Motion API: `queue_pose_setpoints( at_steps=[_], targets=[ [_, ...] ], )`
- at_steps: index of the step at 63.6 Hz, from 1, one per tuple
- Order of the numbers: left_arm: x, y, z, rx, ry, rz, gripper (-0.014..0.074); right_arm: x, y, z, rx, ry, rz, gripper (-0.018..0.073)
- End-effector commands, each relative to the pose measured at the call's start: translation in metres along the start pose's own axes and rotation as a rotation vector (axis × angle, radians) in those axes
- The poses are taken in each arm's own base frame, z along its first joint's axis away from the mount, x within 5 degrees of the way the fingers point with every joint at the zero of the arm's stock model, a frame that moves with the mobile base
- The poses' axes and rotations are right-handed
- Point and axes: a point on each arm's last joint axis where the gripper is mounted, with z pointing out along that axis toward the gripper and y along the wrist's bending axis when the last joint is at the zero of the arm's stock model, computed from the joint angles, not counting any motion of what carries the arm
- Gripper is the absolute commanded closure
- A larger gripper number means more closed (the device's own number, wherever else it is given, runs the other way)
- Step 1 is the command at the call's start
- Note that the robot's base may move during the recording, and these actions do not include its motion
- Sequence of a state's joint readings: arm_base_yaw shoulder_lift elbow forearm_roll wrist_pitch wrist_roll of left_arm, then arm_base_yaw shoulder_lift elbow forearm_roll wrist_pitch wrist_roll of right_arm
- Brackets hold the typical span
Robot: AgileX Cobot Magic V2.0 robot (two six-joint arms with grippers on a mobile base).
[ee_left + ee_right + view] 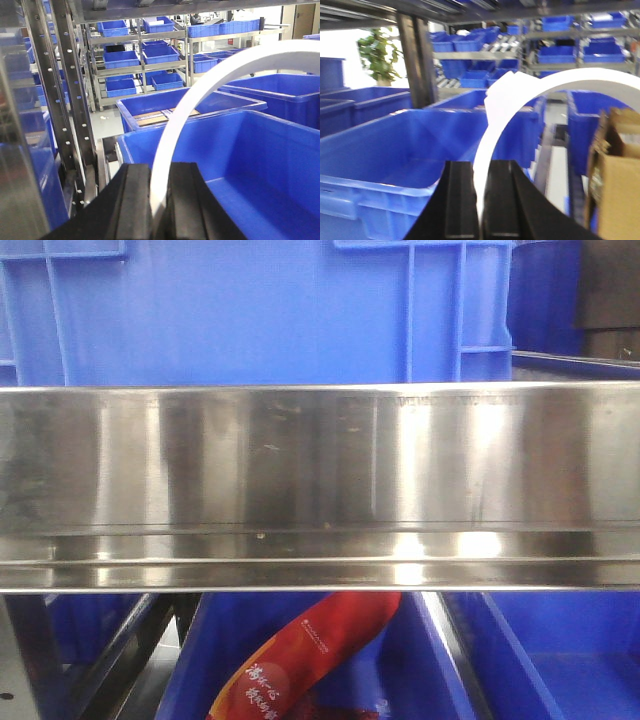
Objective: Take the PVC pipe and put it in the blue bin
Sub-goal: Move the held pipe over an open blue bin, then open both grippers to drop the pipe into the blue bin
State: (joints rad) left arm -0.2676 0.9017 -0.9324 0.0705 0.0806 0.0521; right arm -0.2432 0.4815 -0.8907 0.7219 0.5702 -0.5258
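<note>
Blue bins crowd the steel shelves. One blue bin [270, 145] sits below the left hand [159, 180], another bin [395, 150] below the right hand [479, 177]. A lower bin [410, 660] holds one red packet [310, 660]. Two thin white half-rings show, one before each wrist camera: the robot's own cables, both arching above the bins.

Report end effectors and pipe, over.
Left end effector holds no pipe, blue bin ahead. Right end effector holds nothing. Nothing blocking seen.
</note>
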Motion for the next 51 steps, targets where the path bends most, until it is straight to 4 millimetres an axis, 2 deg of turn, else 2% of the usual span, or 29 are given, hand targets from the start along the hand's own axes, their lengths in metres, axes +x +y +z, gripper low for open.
queue_pose_setpoints(
  at_steps=[1, 11, 24, 36, 51],
  targets=[
    [-0.009, -0.005, 0.001, 0.023, -0.074, 0.045, 0.0707, -0.004, -0.001, 0.008, -0.015, -0.023, 0.001, 0.0727],
    [-0.011, -0.021, 0.006, 0.101, -0.09, 0.089, 0.0707, -0.004, -0.001, 0.022, -0.082, -0.02, 0.038, 0.0727],
    [-0.015, -0.03, 0.019, 0.139, -0.086, 0.087, 0.0707, -0.006, 0.0, 0.025, -0.109, -0.036, 0.035, 0.0727],
    [-0.032, -0.041, 0.043, 0.173, -0.108, 0.083, 0.0707, -0.006, 0.002, 0.029, -0.146, -0.035, 0.047, 0.0727],
    [-0.03, -0.049, 0.083, 0.182, -0.05, 0.088, 0.0707, -0.003, 0.0, 0.035, -0.151, -0.012, 0.038, 0.0727]
  ],
)
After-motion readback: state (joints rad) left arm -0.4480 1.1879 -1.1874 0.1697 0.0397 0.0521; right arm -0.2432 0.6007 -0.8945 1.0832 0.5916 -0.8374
